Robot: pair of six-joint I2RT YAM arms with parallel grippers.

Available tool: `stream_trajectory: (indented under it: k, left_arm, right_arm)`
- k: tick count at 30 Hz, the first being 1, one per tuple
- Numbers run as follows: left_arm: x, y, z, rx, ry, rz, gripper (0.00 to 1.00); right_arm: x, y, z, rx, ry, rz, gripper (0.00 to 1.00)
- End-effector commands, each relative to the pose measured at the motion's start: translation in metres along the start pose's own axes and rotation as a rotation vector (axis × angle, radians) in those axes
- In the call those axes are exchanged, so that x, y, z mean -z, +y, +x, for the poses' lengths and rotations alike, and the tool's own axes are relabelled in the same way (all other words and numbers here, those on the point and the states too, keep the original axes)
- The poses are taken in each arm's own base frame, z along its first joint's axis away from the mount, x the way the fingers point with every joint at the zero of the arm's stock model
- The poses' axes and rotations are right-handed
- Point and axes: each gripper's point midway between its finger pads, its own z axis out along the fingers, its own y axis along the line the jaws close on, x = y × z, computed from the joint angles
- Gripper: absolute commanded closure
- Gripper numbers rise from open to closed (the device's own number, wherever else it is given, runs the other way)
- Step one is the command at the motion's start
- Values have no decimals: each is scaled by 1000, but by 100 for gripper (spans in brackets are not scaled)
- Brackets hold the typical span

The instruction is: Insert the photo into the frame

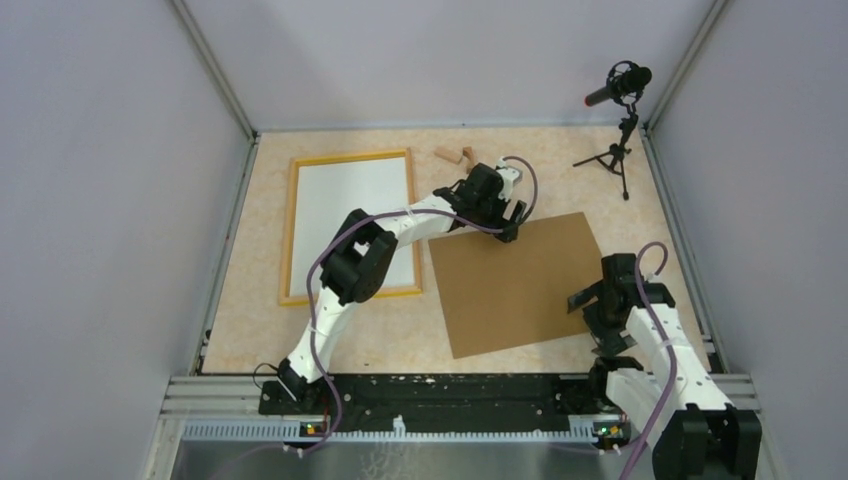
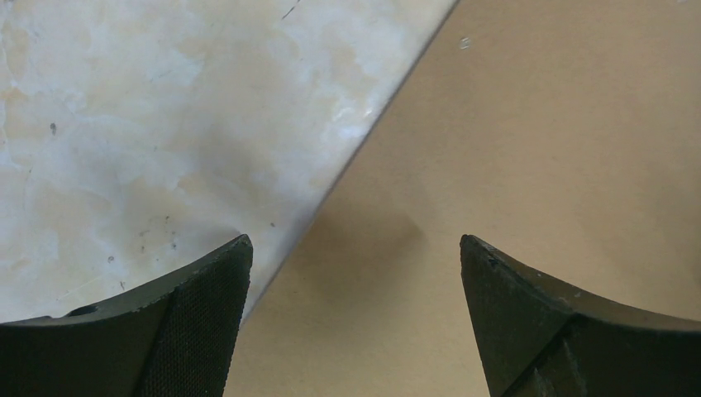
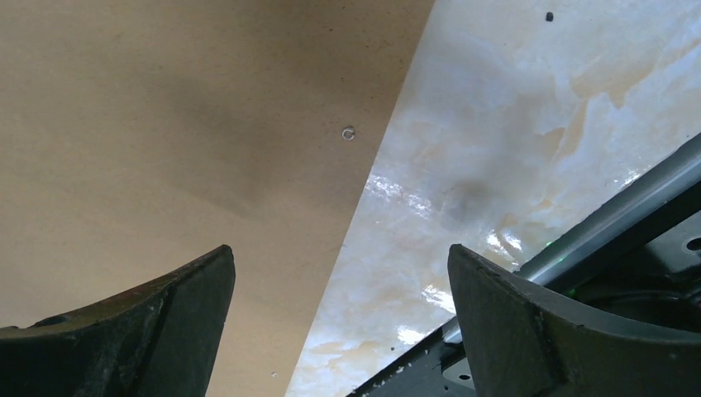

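The frame [image 1: 350, 155] lies flat at the left rear of the tabletop [image 1: 250, 330], filled by a white sheet [image 1: 340, 210]; whether that is the photo I cannot tell. The left arm [image 1: 350, 265] crosses the frame's near right corner. Just beside it lies a brown backing board [image 1: 520, 285], askew. Two small wooden pieces [image 1: 455, 155] and a microphone [image 1: 622, 82] on a tripod stand behind. Only the wrist views show the grip: the left jaws and the right jaws both gape wide with nothing between them, each straddling a board edge. The right wrist view also catches a tiny ring [image 3: 348, 133] on the board.
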Motion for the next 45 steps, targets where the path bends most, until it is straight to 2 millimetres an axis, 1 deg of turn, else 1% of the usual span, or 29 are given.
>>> stream_trajectory:
  k: [1,6,8,11,13,14,17,21,23,26,29,30,34,36,38,42,43,44,45]
  left_arm:
    - [-7,10,-1,-18,5,-55,3]
    - [-12,8,35,55,93,-29,7]
    - [-13,4,50,91,137,-5,9]
    - [-11,-1,69,139,204,21,10]
    - [-10,-3,79,165,240,34,11]
    - [-9,-5,84,180,258,47,11]
    - [-8,-15,94,218,294,104,12]
    - [-3,-28,100,262,323,162,14]
    - [0,-33,98,288,328,186,14]
    - [6,-46,88,312,314,243,14]
    - [13,-56,74,326,288,287,14]
    - [15,-60,69,327,280,304,14]
    - [24,-70,56,346,265,351,13]
    - [27,-75,53,361,267,376,13]
    - [31,-81,48,371,263,406,13]
    - [38,-89,40,407,261,470,12]
    - [39,-91,38,418,261,486,12]
    - [40,-92,36,426,259,500,12]
    - [42,-90,35,437,257,505,12]
  right_arm:
    - [-10,2,3,-45,11,-5,3]
    - [-22,23,7,-37,28,-122,6]
    - [-26,32,7,-31,23,-184,7]
    - [-21,60,9,-2,30,-357,7]
    - [-11,80,8,28,17,-485,7]
    - [-6,87,6,40,3,-532,7]
    - [18,110,-3,64,-48,-680,8]
    - [71,140,-13,108,-96,-879,8]
    - [101,155,-14,124,-101,-996,9]
    - [141,175,-14,145,-86,-1135,10]
    - [172,189,-13,186,-68,-1186,10]
    - [189,195,-14,203,-73,-1212,10]
    - [226,210,-6,229,-54,-1270,10]
    - [236,216,-5,216,-51,-1292,10]
    - [240,224,-8,209,-59,-1306,10]
    - [236,240,-14,191,-63,-1310,10]
    - [232,244,-15,189,-65,-1298,10]
    - [233,252,-17,201,-81,-1314,10]
    - [230,257,-18,217,-89,-1307,10]
